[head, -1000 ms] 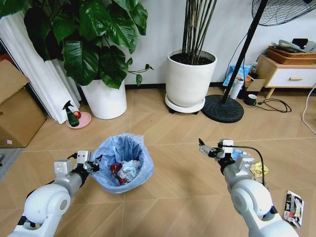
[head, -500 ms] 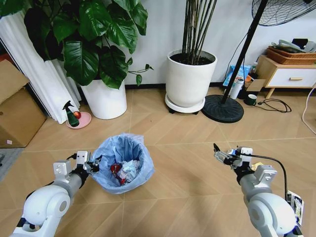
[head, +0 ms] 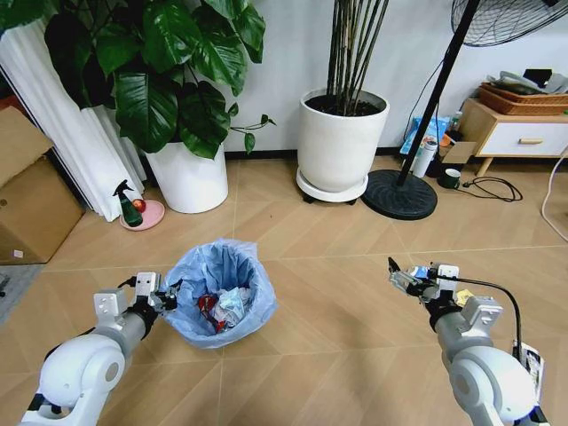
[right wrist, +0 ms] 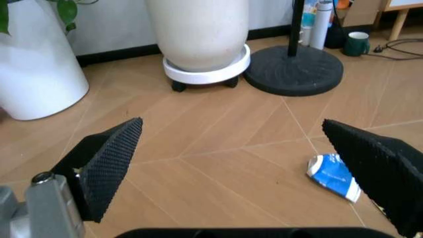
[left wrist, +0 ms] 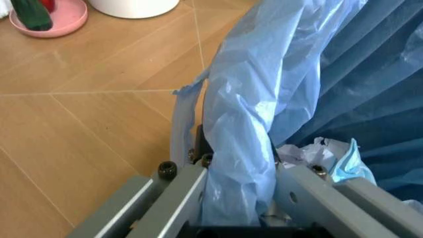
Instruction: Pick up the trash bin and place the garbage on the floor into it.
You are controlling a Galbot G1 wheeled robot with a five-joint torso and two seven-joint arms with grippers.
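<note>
The floor (head: 337, 266) is herringbone wood, and big things line its far edge: a leafy plant in a white pot (head: 188, 177), a second white pot (head: 342, 142) on a wheeled tray, a fan base (head: 399, 195), and a cardboard box (head: 27, 204) at the left.

The bin (head: 222, 297) stands upright on the floor before the robot, left of centre, mouth up. Its blue bag (left wrist: 251, 124) drapes over the rim, and crumpled litter (head: 220, 311) lies inside.

The left gripper (head: 160, 295) is at the bin's left rim; the left wrist view shows its jaws narrow, clamped over the rim and a fold of bag between them.

The right gripper (head: 404, 278) hovers well right of the bin, its jaws wide and holding nothing. The right wrist view shows both black pads (right wrist: 109, 163) spread, with a blue-white packet (right wrist: 334, 176) flat on the floor between and beyond them, its long axis slanting across the boards.

A yellow wrapper (head: 464, 297) lies just beside the right arm, and a black-white carton (head: 531, 364) lies at the far right, long axis running away from the robot.

A spray bottle (head: 130, 209) stands on a pink dish by the left pot.
</note>
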